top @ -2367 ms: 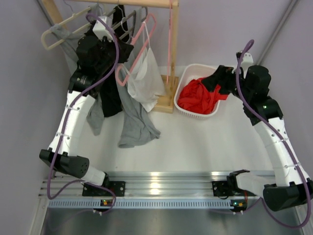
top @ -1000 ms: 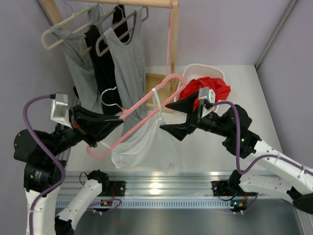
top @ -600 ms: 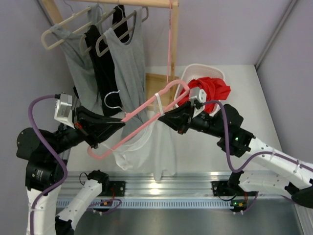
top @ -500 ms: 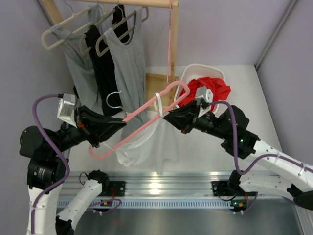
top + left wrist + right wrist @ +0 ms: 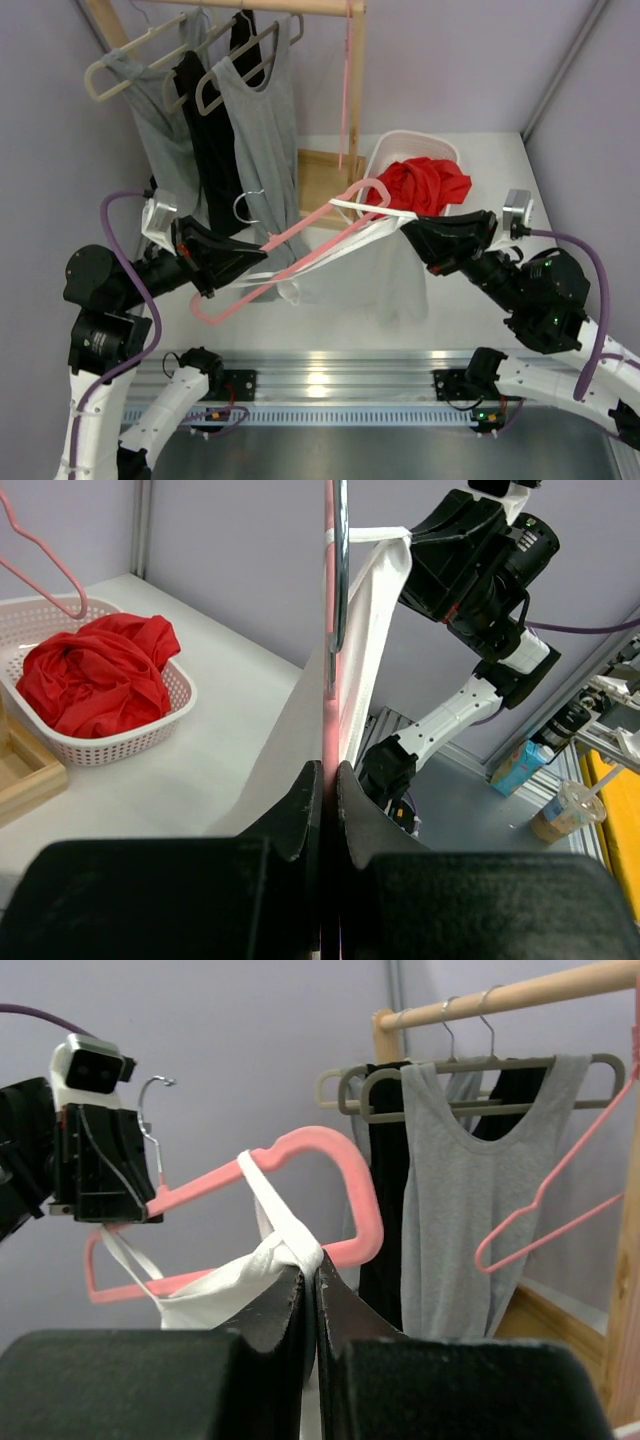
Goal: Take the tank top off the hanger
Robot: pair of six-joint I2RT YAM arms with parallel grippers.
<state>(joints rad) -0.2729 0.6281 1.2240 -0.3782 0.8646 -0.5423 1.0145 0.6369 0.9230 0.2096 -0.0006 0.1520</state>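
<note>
A pink hanger point(image 5: 300, 235) is held in mid-air over the table, with my left gripper point(image 5: 262, 262) shut on its upper bar, beside the hook. In the left wrist view the bar point(image 5: 328, 710) runs straight up from between the closed jaws point(image 5: 327, 775). A white tank top point(image 5: 400, 270) hangs from the hanger's right end and is stretched out to the right. My right gripper point(image 5: 405, 228) is shut on the bunched white fabric by the strap point(image 5: 290, 1250), just under the hanger's curved end point(image 5: 340, 1160). One strap still loops over that end.
A wooden rack point(image 5: 355, 100) at the back carries grey point(image 5: 255, 120) and black point(image 5: 210, 140) tank tops on hangers, plus a bare pink hanger point(image 5: 345, 90). A white basket point(image 5: 400, 145) with a red garment point(image 5: 425, 185) stands to its right.
My right gripper has shut on the white tank top and drawn back to the right, stretching the fabric off the hanger's end. The left gripper with the hanger has shifted slightly right.
</note>
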